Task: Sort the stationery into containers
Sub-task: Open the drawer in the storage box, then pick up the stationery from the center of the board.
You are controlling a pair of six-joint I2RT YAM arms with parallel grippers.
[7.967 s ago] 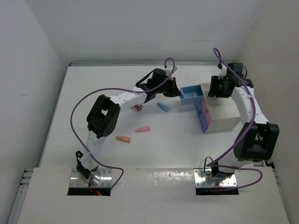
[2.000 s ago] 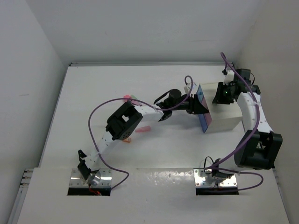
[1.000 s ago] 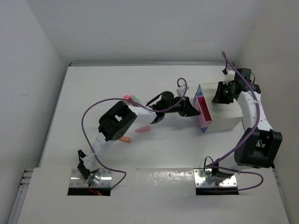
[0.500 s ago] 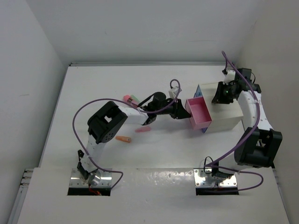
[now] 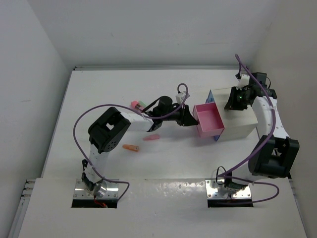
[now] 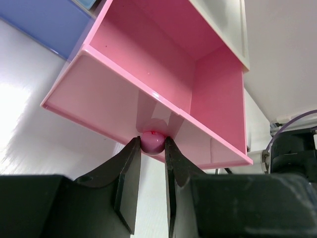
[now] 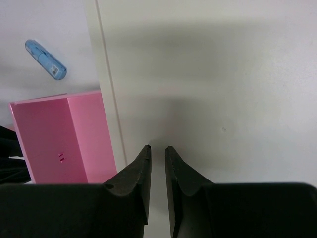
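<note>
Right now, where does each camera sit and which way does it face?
Top external: above and behind the bases, looking down on the table; left arm and right arm show whole, left gripper at the pink drawer, right gripper over the white cabinet.
Left wrist: low, looking along its own fingers, clamped on the knob, into the drawer.
Right wrist: facing down at a slant on the cabinet top; own fingers show.
Shared: all three see the pink drawer; right wrist also shows a blue piece on the table.

White table [image 5: 99,94], plain white walls [image 5: 148,29]
</note>
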